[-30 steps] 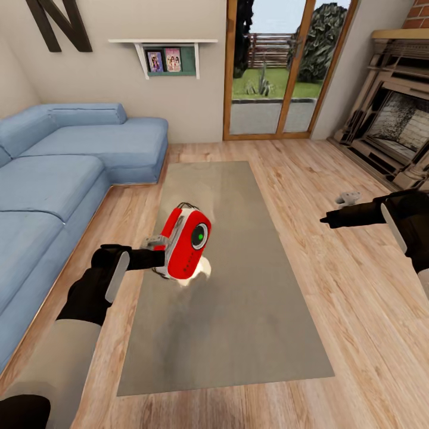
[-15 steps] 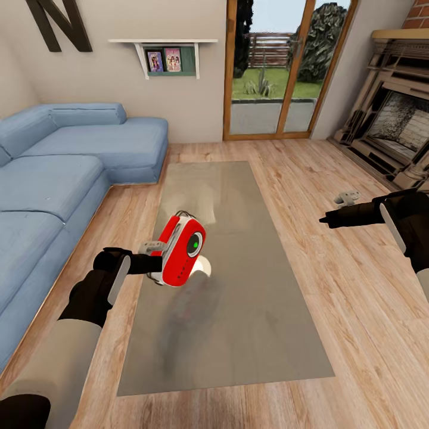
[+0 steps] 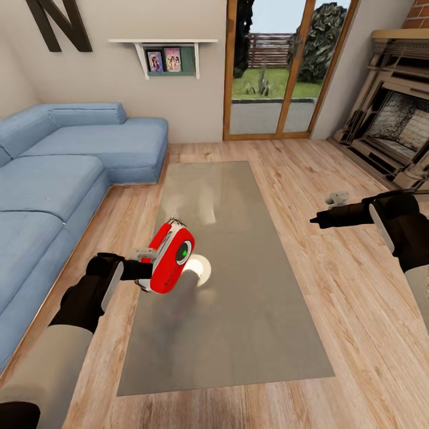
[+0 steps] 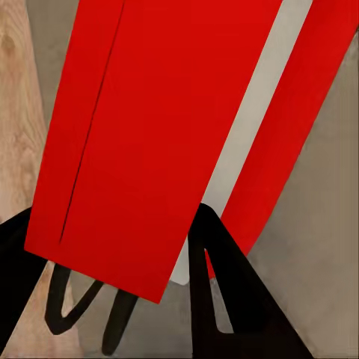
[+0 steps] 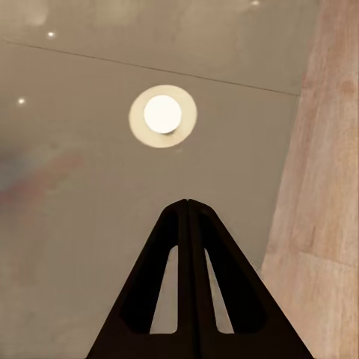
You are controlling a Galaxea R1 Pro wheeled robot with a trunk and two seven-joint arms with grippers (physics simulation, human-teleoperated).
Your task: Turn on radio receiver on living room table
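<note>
The bright red radio receiver [image 3: 170, 260] with white trim is held off the surface over the left edge of the glossy grey table [image 3: 250, 310]. Its round dial faces up and right, with a green light at the centre. My left gripper [image 3: 149, 265] is shut on the radio's back. In the left wrist view the red radio body [image 4: 157, 127] sits between the black fingers [image 4: 224, 292]. My right gripper [image 3: 316, 221] hovers shut beyond the table's right edge, holding nothing. Its fingers [image 5: 187, 284] are pressed together above the table top [image 5: 90, 209].
A blue sectional sofa [image 3: 53, 179] runs along the left. The brick fireplace [image 3: 393, 125] stands at the right, and glass doors [image 3: 280, 65] are at the back. Light wood floor [image 3: 369, 322] surrounds the table. A lamp's reflection [image 3: 198, 269] glows on the table top.
My left arm has carried the radio toward the table's left edge and nearer to me. The right gripper has shifted slightly left.
</note>
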